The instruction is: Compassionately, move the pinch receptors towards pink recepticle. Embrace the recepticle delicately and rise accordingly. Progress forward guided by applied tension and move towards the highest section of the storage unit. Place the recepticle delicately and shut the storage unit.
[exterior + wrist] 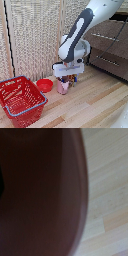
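The pink recepticle (62, 87) is a small pale-pink cup on the wooden floor, directly under the white gripper head. My pinch receptors (69, 80) are down at the cup's rim, with dark blue-tipped fingers (73, 79) showing beside it. How the jaws stand is hidden by the head and the cup. In the wrist view the pink recepticle (40, 193) fills most of the picture as a dark, blurred pink wall, and no fingers show. The storage unit (107, 47), dark brown with silver bar handles, stands at the exterior view's right, behind the arm.
A flat red bowl (44, 85) lies on the floor just to the exterior view's left of the cup. A big red mesh basket (21, 100) stands further left and nearer. A beige slatted screen (35, 35) closes the back. Light wooden floor (107, 188) lies around.
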Robot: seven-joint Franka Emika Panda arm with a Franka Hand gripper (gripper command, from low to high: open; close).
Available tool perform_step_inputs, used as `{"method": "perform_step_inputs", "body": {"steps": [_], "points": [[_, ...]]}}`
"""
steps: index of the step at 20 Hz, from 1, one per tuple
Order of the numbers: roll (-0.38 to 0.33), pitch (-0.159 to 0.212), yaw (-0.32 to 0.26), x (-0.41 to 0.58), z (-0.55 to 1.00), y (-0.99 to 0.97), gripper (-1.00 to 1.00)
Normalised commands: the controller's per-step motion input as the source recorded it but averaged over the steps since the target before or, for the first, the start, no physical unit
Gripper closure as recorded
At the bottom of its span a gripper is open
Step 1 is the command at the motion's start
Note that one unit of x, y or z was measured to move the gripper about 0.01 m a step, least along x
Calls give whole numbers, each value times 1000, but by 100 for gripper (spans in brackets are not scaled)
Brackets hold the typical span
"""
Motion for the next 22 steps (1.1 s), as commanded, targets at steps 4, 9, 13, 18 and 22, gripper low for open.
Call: {"method": "perform_step_inputs", "body": {"steps": [4, 9, 13, 18, 22], "points": [[0, 9, 2, 0, -109, 41, 100], [-8, 44, 2, 0, -45, 61, 100], [0, 9, 0, 0, -68, 39, 100], [-12, 10, -6, 0, -20, 91, 100], [0, 15, -77, 19, 42, 59, 100]]}}
